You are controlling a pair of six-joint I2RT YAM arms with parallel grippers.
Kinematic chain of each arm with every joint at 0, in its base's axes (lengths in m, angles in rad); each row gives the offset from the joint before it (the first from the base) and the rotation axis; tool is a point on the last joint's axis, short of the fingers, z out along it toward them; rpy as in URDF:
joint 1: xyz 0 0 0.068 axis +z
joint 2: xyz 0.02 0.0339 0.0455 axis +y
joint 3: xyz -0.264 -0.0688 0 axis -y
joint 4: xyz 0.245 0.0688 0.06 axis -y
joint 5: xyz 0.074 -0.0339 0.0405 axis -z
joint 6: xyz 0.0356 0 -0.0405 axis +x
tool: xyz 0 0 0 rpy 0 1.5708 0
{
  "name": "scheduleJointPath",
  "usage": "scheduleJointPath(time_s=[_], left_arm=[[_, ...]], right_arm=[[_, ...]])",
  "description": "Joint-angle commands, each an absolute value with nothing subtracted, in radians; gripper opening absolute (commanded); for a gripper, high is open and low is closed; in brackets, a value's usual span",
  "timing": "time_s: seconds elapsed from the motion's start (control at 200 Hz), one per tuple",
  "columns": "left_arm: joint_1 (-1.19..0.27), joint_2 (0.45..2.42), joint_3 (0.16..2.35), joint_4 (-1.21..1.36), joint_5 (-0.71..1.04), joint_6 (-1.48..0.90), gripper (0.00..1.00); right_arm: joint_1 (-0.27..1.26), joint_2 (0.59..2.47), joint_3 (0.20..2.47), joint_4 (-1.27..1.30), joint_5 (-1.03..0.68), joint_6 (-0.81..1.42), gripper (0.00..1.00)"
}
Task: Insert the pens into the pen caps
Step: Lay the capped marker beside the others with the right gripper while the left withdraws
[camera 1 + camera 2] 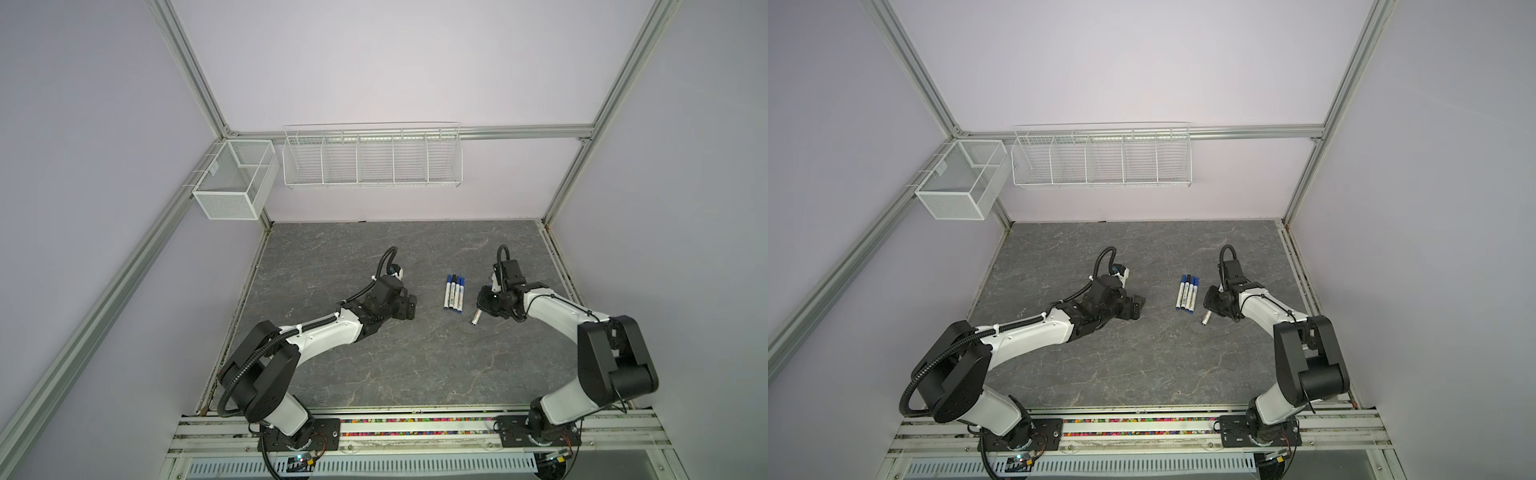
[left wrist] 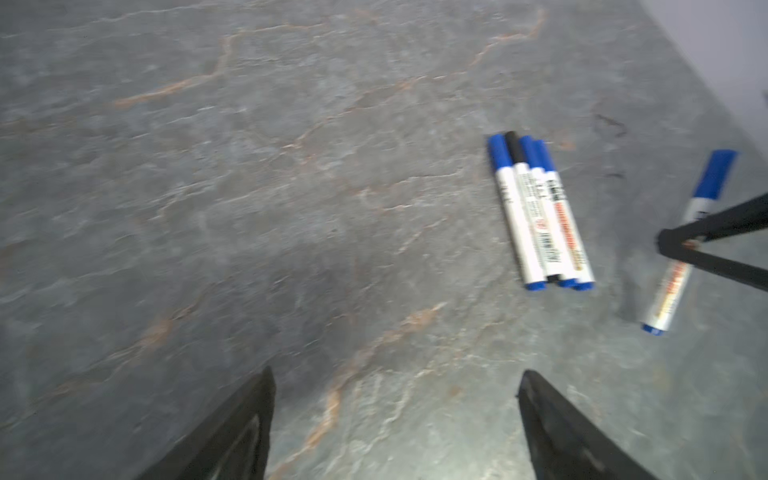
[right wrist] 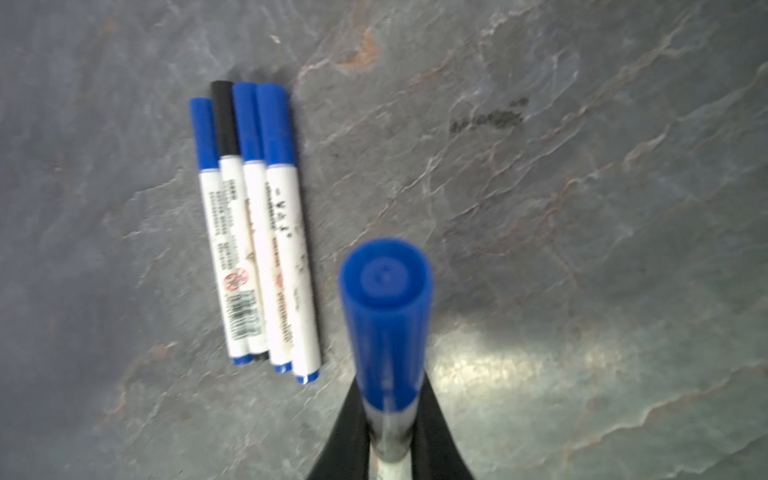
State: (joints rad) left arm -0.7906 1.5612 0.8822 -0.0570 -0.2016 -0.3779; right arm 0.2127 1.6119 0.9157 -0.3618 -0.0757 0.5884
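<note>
Pens (image 1: 454, 292), 4 of 5: laid side by side and touching in 1 neat row on the grey table (image 1: 374, 374), right of centre, between the 2 grippers and nearer the right one. Caps point far, blue end plugs point near; 3 wear blue caps, and the 2nd from the left wears the black cap (image 3: 222, 116). The row reads as the finished pile, kept parallel and compact so that it stays clear of the working space. 5th pen (image 2: 670, 291): just right of the row and apart from it, tilted, with its blue cap (image 3: 384, 307) toward the far side and apparently fully seated. It is clamped across the barrel just below that cap by the right gripper (image 3: 390, 415), jaws closed tight on it; a barrel grip probably leaves the cap end free. Whether the plug end touches the table cannot be told. Left gripper (image 2: 395, 399): left of the row and well apart from it, low over bare table, jaws spread wide with nothing between them, which fits there being no loose cap in view. Judgement: all 5 pens appear capped, and only laying the 5th beside the row seems left.
</note>
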Motion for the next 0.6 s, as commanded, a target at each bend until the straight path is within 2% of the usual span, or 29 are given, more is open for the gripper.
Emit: scheduleJointPath(time_s=[0.0,0.165,0.295,0.435,0.475,0.6], left_arm=[[-0.785,1.55,0.921,-0.169,-0.364,-0.423,0.91],[-0.785,1.539,0.922,-0.179,-0.384,-0.44,0.91],[-0.785,1.517,0.904,-0.181,-0.425,-0.448,0.92],[-0.784,1.491,0.882,-0.186,-0.499,-0.455,0.96],[-0.783,1.483,0.874,-0.184,-0.535,-0.458,1.0],[-0.762,1.45,0.855,-0.185,-0.656,-0.454,0.99]], right_arm=[[0.212,1.689,0.977,-0.363,-0.098,0.52,0.12],[0.212,1.815,1.039,-0.296,-0.191,0.543,0.16],[0.212,1.846,1.063,-0.279,-0.22,0.57,0.31],[0.183,1.794,1.042,-0.275,-0.2,0.574,0.42],[0.18,1.765,1.029,-0.27,-0.186,0.568,0.44],[0.172,1.607,0.953,-0.241,-0.058,0.542,0.46]])
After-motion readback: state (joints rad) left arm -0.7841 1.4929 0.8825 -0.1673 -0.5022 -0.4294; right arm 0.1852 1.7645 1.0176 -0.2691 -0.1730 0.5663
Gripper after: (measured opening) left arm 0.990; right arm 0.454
